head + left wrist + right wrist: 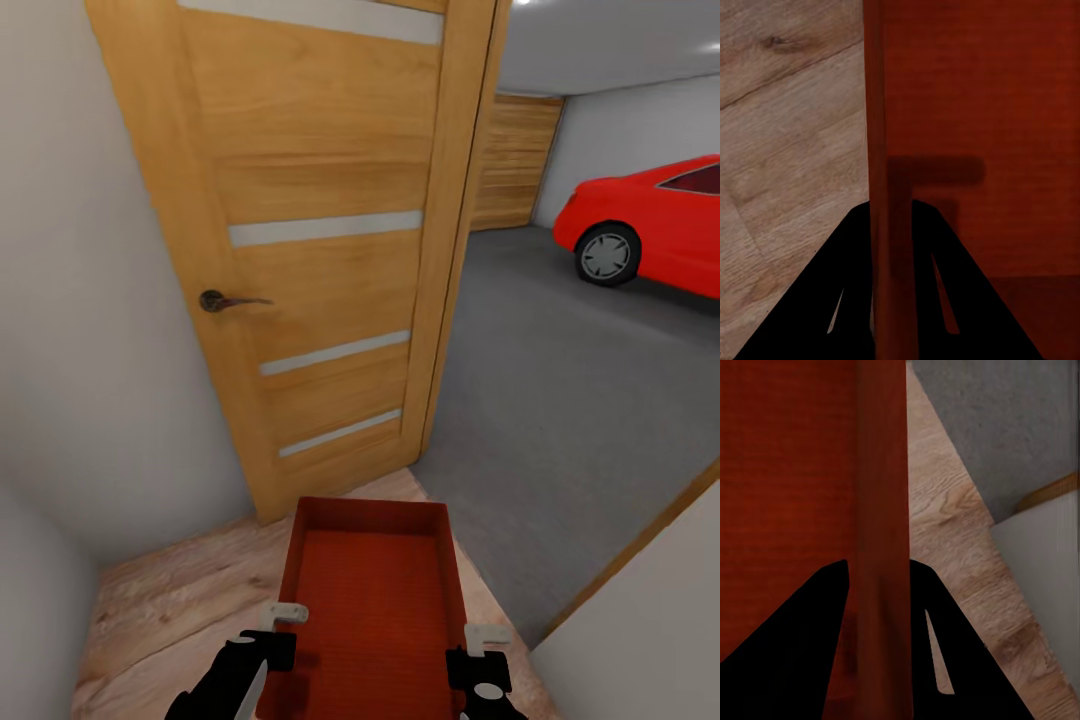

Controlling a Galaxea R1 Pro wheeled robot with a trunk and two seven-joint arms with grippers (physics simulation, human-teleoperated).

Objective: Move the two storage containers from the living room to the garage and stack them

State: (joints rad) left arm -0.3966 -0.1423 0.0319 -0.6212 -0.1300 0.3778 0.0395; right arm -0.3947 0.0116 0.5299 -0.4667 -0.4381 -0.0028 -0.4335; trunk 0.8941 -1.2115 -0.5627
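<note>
Overhead, an empty storage container [375, 590] hangs between the left pincer [283, 625] and right pincer [478, 645], each clamped on a side wall. Ahead lies the garage floor [560, 400].

Left wrist: fingers [840, 300] straddle the wall, wood planks [787, 150] outside.

Right wrist: likewise, fingers [802, 652] astride the container wall.

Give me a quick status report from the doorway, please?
Left hand and right hand each clamped on a side wall of the storage container. Garage floor ahead. Open door close on the left.

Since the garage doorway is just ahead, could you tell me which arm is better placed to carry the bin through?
Neither alone: left gripper and right gripper each clamp a side wall of the orange-red plastic bin, so both should carry it.
</note>
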